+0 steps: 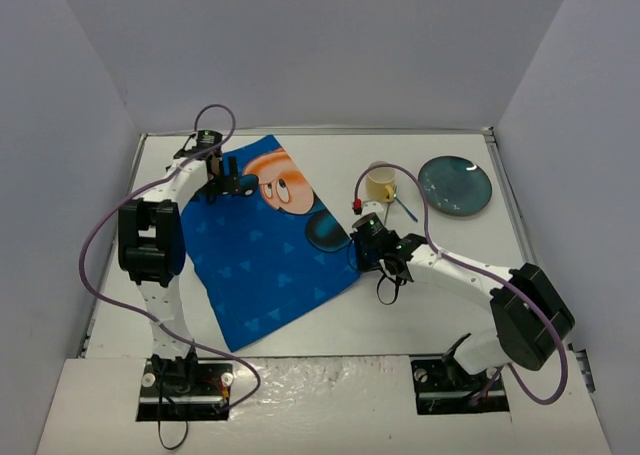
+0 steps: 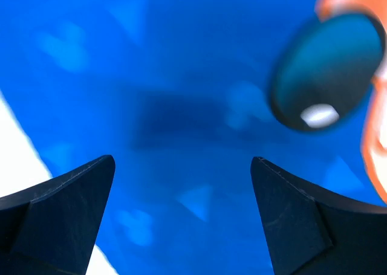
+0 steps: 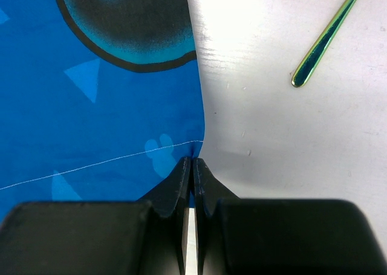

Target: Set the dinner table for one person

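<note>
The blue cartoon-printed placemat [image 1: 265, 255] lies at an angle on the left half of the white dinner table [image 1: 440, 265]. My left gripper [image 1: 232, 185] hovers open over the mat's far left part. In the left wrist view only blue cloth [image 2: 181, 93] shows between the spread fingertips [image 2: 182, 161]. My right gripper [image 1: 360, 243] is shut on the mat's right edge; in the right wrist view the hem [image 3: 151, 124] runs into the closed jaws [image 3: 192, 161]. A cream cup [image 1: 381, 185], a teal plate [image 1: 455, 185] and a blue-green utensil [image 1: 405, 208] sit at the back right.
Grey walls close in the table on the left, back and right. The utensil's handle [image 3: 326, 39] lies on bare white table [image 3: 290, 136] just right of the right gripper. A purple cable loops above each arm.
</note>
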`<state>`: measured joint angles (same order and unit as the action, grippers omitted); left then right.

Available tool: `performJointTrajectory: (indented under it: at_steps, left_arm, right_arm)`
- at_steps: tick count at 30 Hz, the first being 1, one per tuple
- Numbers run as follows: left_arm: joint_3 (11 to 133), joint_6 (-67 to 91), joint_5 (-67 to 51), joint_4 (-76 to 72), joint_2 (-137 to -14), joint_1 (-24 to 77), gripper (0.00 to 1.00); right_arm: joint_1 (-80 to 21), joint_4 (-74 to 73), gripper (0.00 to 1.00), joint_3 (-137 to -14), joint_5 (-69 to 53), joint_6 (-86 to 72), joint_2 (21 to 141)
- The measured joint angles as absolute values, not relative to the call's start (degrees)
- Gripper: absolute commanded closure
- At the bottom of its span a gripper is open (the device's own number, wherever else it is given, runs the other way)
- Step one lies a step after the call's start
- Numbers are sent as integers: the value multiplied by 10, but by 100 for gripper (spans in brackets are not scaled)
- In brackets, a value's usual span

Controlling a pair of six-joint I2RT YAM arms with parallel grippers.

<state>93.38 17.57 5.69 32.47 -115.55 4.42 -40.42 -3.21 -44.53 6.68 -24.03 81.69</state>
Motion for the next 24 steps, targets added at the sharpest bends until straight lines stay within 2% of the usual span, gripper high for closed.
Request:
performJointTrajectory:
  at_steps: [7, 12, 15, 16, 17, 19, 20, 23, 24]
  left_arm:
    - [822, 238, 51, 324, -1126, 77, 7]
    - [811, 259, 76, 326, -1126, 79, 9]
    - [811, 263, 94, 326, -1127, 79, 25]
    - [811, 265, 98, 326, -1129, 79, 37]
    - [811, 268, 101, 327, -1130, 79, 54]
    - [809, 277, 102, 326, -1131, 78, 75]
    - [806, 282, 101, 324, -1131, 78, 76]
    - [769, 309, 94, 300, -1111, 76, 96]
    - [757, 318, 92, 294, -1104, 75, 98]
  right_arm:
    - [-404, -33, 100, -445, 67, -240, 817]
    - [-404, -33, 100, -445, 67, -240, 817]
    - [-404, -33, 100, -445, 67, -240, 817]
    - [-404, -33, 100, -445, 67, -240, 817]
    - [-404, -33, 100, -445, 67, -240, 817]
    - [-402, -33, 100, -445, 67, -240, 817]
    - [-401, -33, 100, -445, 67, -240, 817]
    - [-400, -36, 100, -453, 68, -240, 817]
    - [-400, -37, 100, -456, 68, -240, 817]
